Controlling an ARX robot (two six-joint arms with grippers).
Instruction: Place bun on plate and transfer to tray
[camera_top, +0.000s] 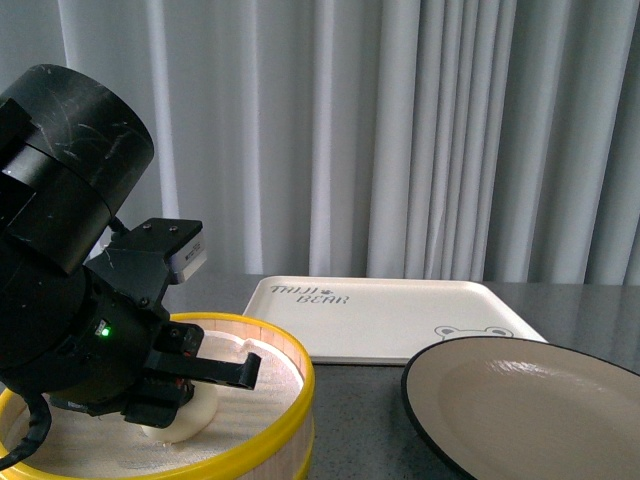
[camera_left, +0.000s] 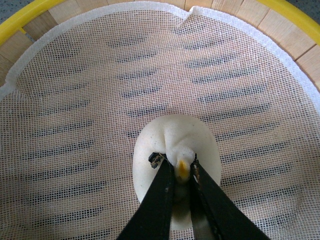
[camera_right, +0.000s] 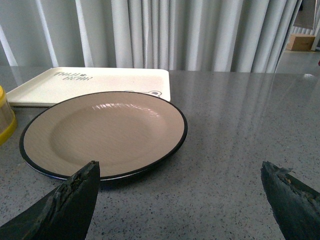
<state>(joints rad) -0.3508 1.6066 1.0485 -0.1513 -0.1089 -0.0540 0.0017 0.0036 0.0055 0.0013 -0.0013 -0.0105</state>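
Grey counter (camera_right: 240, 150) under the basket (camera_top: 295, 390), my left hand (camera_left: 177, 164) pinches narrowly on the bun (camera_left: 170, 132), ready, I judge, to lift it to the plate (camera_top: 520, 400) at its right.

The left gripper (camera_left: 176, 167) sits low inside the basket (camera_left: 20, 22), jaws pinched on the bun (camera_left: 175, 135). Around it the liner (camera_left: 90, 100) lies bare on every side, leaving room to slide. The basket wall rings it all round, so the free way is upward. The right gripper (camera_right: 180, 169) hangs over the desk (camera_right: 240, 125) with fingers spread wide. The plate (camera_right: 100, 130) lies just ahead of it, with the tray (camera_right: 100, 82) close behind the plate. Ahead on the side away from the basket, the desk is bare up to the curtain (camera_right: 175, 30).
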